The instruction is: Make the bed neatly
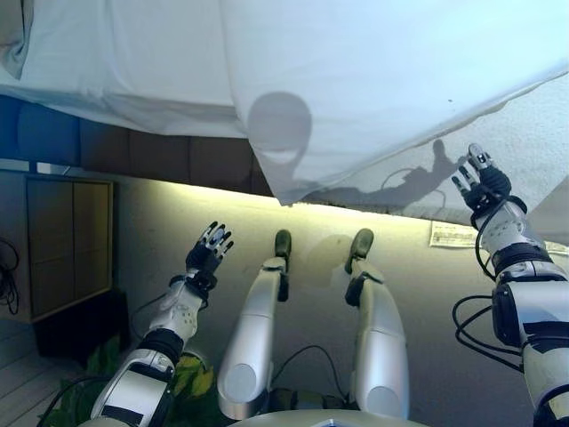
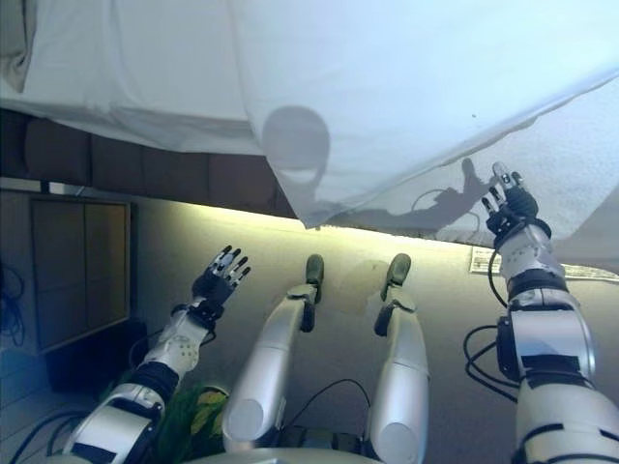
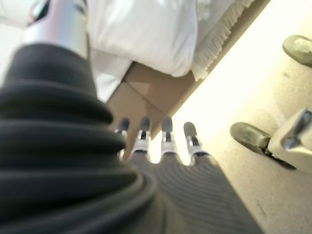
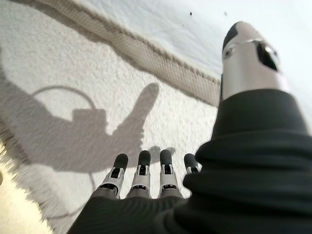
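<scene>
Left eye view: white cotton bed sheet (image 1: 373,80) draped over the bed edge, filling ten to two o'clock, corner hanging near centre. Beneath it at three o'clock, pale textured fringed blanket (image 4: 63,87). Right hand (image 1: 481,184) above blanket, fingers straight, holding nothing. Left hand (image 1: 209,246) at seven o'clock, spread wide above beige floor (image 1: 160,231).

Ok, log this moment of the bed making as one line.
stage: reaching | left robot hand: open, over floor, holding nothing | right robot hand: open, by textured blanket, not gripping | white sheet: corner hangs over bed edge
</scene>
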Robot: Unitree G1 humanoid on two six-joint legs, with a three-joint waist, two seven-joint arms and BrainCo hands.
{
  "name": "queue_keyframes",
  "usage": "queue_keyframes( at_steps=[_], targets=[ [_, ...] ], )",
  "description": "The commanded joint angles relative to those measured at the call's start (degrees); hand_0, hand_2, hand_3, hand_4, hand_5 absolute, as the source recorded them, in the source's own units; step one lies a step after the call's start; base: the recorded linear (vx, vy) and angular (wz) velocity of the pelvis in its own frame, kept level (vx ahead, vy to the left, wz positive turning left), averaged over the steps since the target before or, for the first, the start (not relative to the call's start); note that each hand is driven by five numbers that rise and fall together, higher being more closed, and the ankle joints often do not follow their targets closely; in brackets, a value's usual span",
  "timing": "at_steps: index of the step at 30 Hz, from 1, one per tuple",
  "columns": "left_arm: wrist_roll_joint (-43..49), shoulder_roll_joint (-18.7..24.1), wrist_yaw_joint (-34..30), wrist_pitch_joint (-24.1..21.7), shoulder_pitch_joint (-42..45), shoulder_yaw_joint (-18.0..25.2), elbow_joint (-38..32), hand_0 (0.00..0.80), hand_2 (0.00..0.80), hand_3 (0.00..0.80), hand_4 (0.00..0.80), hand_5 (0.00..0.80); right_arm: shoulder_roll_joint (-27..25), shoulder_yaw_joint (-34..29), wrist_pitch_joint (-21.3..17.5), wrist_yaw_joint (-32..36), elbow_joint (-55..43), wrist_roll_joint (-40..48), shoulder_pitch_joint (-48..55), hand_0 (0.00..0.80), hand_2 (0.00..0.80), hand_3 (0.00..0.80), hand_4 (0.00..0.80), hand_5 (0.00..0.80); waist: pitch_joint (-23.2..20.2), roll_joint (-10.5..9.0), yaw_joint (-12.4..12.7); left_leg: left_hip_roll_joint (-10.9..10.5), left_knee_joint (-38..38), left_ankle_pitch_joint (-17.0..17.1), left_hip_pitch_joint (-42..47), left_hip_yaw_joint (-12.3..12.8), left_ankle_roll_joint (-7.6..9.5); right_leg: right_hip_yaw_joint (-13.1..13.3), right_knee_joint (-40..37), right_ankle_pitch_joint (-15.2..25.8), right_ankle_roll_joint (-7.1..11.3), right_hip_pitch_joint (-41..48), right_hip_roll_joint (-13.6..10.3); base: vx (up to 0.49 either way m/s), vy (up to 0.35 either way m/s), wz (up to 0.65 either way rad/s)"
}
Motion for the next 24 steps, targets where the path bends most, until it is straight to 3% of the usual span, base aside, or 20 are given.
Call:
queue_keyframes(
  at_steps=[1,24],
  targets=[
    [-0.92,1.87,-0.73,-2.73,3.25,-0.19,-4.07,0.0,0.0,0.0,0.0,0.0,-5.5,2.82,-0.51,0.24,-2.82,0.12,-1.82,0.0,0.0,0.0,0.0,0.0,0.4,2.59,-0.26,0.28,-3.1,4.74,-1.02,0.12,-0.45,0.29,6.84,-2.92,3.55,-0.61,-1.09,0.0,0.0,0.0],
    [-2.34,1.85,-3.27,-4.11,11.12,-0.72,-7.95,0.0,0.0,0.0,0.0,0.0,-10.1,5.58,0.67,1.76,-5.45,-2.64,-8.94,0.0,0.0,0.0,0.0,0.0,0.4,4.42,0.8,1.15,-5.67,6.33,-0.34,0.23,-1.48,-0.67,8.27,-4.44,2.43,-0.71,-0.71,0.052,0.007,0.0]
  ],
)
